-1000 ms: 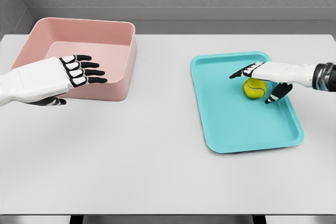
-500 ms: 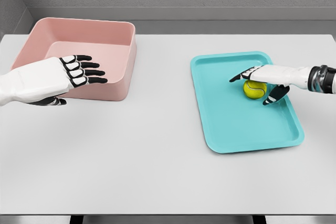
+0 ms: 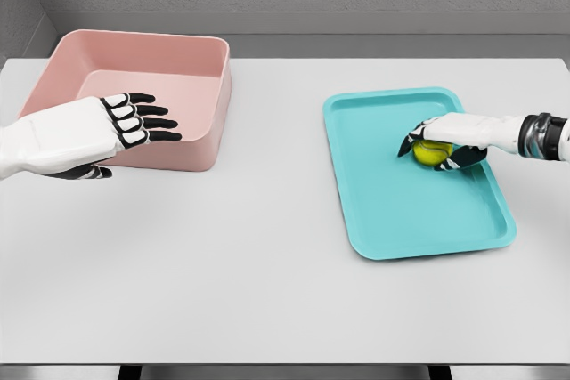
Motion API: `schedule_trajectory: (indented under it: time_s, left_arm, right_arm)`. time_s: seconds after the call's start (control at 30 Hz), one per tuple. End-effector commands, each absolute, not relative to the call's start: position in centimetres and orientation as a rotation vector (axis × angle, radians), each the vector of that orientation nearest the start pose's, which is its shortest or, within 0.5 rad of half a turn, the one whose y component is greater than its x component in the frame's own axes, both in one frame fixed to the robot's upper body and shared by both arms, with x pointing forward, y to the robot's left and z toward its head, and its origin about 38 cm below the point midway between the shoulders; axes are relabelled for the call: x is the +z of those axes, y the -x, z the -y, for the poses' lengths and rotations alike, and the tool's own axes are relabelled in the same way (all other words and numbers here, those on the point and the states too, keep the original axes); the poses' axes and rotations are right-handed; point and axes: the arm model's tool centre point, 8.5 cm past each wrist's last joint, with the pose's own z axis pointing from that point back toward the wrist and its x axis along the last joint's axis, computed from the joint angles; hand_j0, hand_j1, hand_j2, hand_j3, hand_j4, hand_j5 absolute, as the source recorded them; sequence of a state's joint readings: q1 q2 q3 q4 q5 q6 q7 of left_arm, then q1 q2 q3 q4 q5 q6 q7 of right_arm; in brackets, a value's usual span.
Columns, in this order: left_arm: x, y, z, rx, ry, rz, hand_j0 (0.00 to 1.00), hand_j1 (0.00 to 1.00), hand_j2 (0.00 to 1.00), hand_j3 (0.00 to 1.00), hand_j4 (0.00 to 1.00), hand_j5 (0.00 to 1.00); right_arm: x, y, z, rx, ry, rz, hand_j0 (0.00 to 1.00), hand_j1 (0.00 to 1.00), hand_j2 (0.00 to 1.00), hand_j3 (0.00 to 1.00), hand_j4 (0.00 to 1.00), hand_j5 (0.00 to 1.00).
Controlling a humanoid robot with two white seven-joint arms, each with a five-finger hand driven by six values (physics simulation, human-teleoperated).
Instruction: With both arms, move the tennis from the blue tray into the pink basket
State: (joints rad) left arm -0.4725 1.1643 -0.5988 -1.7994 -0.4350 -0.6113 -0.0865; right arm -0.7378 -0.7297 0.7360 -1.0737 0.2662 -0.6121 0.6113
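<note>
Head view, looking down on a pale grey worktop. At the right, the right hand reaches in from the right edge on a white arm with a dark wrist band. Its black-tipped fingers are curled down over a yellow-green tennis ball, with the thumb wrapping the ball's near side, so the hand is closed around the ball. The ball sits low on the blue tray, in the tray's far right part; whether it touches the tray floor or is just lifted cannot be told. The tray is a rounded rectangle with a raised rim, lying on the right half of the worktop, its long side running from far to near.

At the left, the left hand comes in from the left edge. Its fingers are stretched out straight and slightly apart, pointing right, and it holds nothing. It hovers in front of the near wall of the pink basket, a wide, shallow, round-cornered bin standing at the far left of the worktop. The basket and the tray lie well apart.
</note>
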Motion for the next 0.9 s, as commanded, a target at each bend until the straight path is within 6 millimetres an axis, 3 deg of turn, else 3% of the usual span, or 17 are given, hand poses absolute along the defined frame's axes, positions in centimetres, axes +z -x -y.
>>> schedule_trajectory:
  time_s: [0.0,0.43,0.87]
  left_arm:
    - [26.8,-35.3,-31.8,2.665,0.688,-2.132,1.0,1.0,1.0,1.0,1.0,1.0]
    - [26.3,-35.2,-32.6,2.761,0.717,-1.989,1.0,1.0,1.0,1.0,1.0,1.0]
    - [26.0,-35.0,-34.0,2.926,0.727,-1.782,1.0,1.0,1.0,1.0,1.0,1.0]
  right_arm:
    - [15.7,-46.9,33.8,1.912,0.22,1.207,0.61,0.61,0.61,0.61,0.61,0.61]
    - [17.5,-47.2,32.9,1.931,0.242,1.259,0.54,0.54,0.54,0.54,0.54,0.54]
    - [20.4,-45.7,29.0,2.074,0.25,1.364,0.51,0.51,0.51,0.51,0.51,0.51]
